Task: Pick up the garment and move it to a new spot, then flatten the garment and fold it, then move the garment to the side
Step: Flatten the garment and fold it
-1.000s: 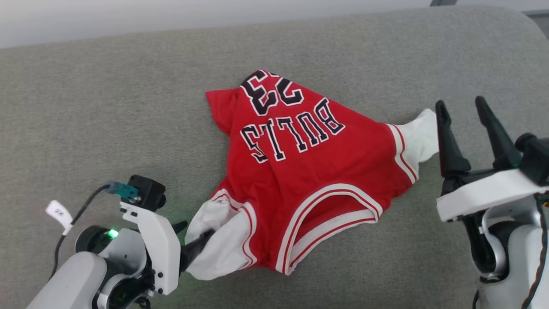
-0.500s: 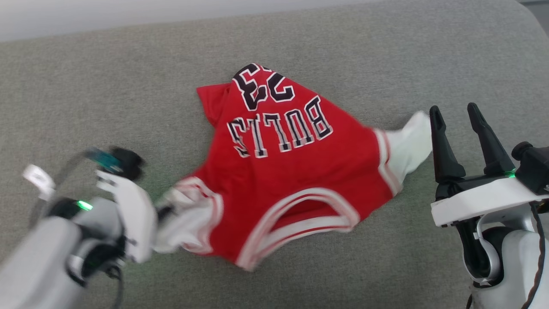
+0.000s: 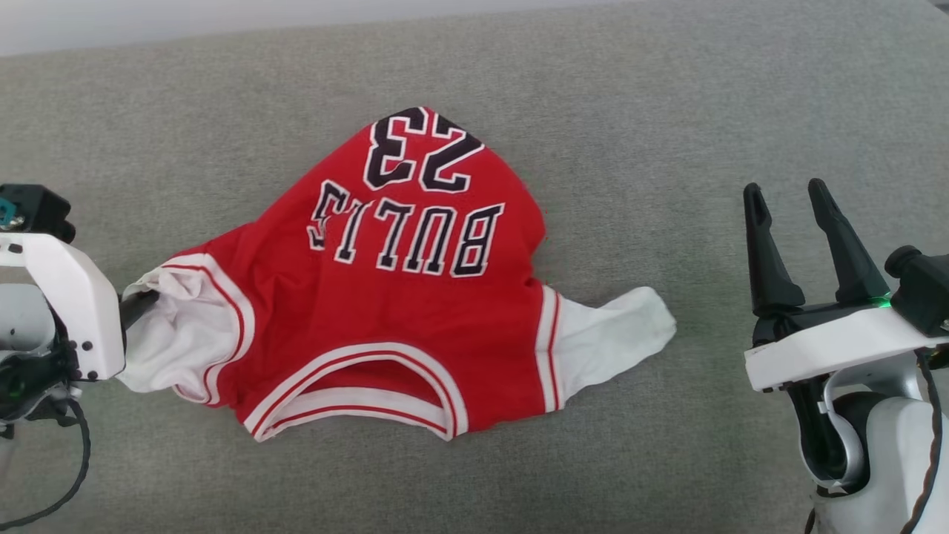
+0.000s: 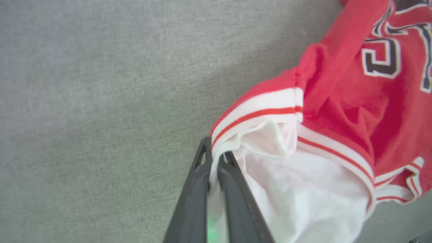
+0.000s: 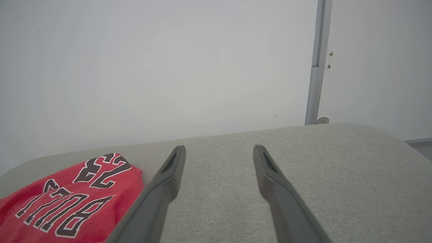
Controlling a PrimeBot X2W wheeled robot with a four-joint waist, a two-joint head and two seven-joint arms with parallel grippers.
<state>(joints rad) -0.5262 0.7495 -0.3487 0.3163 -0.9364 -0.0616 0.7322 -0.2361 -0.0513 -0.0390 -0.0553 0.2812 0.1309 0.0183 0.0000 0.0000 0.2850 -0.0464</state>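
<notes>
- One garment point(image 3: 415, 319), lettering up, lies left of centre on the grey cushion point(image 3: 667, 104); two white sleeve ends point(image 3: 615, 337).
- Left gripper point(image 4: 213, 158): jaws pinching one sleeve end.
- Right gripper point(image 3: 786, 196): jaws spread, empty, by the cushion's right edge.

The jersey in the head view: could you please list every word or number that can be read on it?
"BULLS": black, white-edged letters across the red jersey, upside down in the head view.
"23": same style, beyond the word, also upside down.
No other text to read.
</notes>
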